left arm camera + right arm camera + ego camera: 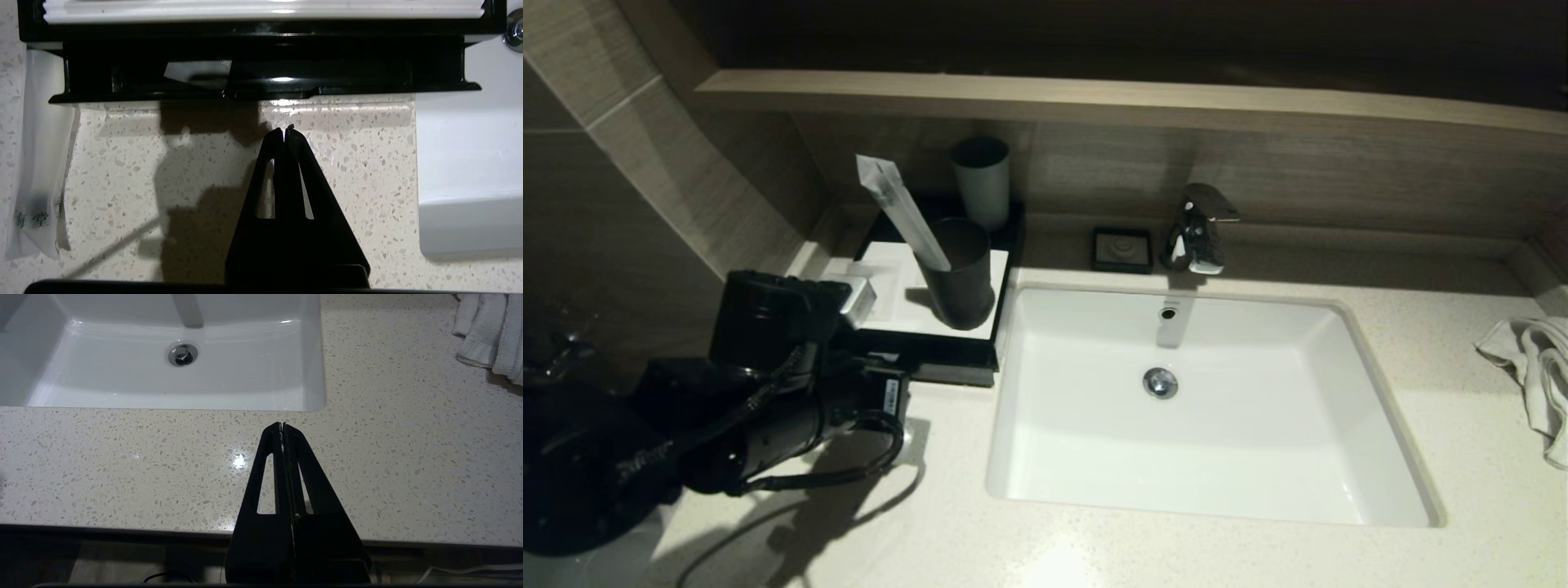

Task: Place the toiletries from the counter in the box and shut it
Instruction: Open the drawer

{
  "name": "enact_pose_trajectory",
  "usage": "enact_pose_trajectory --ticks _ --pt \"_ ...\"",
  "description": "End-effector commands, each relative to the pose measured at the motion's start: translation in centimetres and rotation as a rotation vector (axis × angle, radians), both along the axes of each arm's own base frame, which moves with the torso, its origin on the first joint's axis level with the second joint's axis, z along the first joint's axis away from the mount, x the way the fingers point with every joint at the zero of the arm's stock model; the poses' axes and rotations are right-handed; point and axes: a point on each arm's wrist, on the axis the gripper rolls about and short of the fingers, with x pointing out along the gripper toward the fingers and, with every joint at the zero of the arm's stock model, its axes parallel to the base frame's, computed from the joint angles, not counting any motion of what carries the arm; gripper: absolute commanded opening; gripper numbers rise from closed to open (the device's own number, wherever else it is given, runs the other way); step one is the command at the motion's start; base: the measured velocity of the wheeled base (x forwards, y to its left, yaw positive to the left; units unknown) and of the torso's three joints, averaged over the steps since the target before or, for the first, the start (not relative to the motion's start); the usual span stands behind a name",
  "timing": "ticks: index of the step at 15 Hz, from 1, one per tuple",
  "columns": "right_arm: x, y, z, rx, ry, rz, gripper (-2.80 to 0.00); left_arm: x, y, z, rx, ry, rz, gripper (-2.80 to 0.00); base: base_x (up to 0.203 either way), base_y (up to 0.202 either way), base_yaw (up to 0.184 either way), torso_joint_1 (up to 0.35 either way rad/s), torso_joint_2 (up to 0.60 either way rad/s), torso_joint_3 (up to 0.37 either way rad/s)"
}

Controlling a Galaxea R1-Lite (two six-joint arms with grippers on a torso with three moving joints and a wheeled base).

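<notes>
Here the box (pixel 931 314) sits at the far left of the counter (pixel 1176 547), just left of the sink (pixel 1029 457). Its drawer (pixel 261 83) stands pulled out toward the near side, and the left wrist view shows a pale packet (pixel 196 73) lying inside it, partly hidden under the box's top. A dark cup (pixel 960 273) stands on the white top panel with a long packet (pixel 900 208) leaning upright in it, its upper end tilted to the left. A grey cup (pixel 983 181) stands behind that one, at the far edge of the box. A second long packet, with green print (pixel 36 163), lies flat on the counter at the box's left front corner, one end touching or tucked against the box.

The left gripper (pixel 284 132) hovers over the bare counter just in front of the drawer's notched lip, fingers pressed together and grasping nothing. In the head view its arm (pixel 768 392) covers the near left corner of the box.

The right gripper (pixel 282 426) is parked well above the near edge of the counter, in front of the sink's right corner, fingers clenched with nothing between them.

Farther out, a small black dish (pixel 1122 248) rests against the back ledge beside the chrome tap (pixel 1196 229). A white towel (pixel 1535 367) lies crumpled at the far right of the counter.
</notes>
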Motion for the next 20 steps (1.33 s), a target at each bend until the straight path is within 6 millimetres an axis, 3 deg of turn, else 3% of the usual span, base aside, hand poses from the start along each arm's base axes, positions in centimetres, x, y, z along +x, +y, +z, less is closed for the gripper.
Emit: enact_pose_trajectory --ticks 1,20 --pt "0.0 0.0 0.0 0.000 0.000 0.000 -2.80 0.8 -0.4 -0.4 -0.002 -0.008 0.006 -2.80 0.000 0.000 0.000 0.000 0.00 0.000" --pt "0.0 0.0 0.0 0.000 0.000 0.000 -2.80 2.6 -1.2 -1.0 -0.011 -0.043 0.032 -2.80 0.000 0.000 0.000 0.000 0.00 0.000"
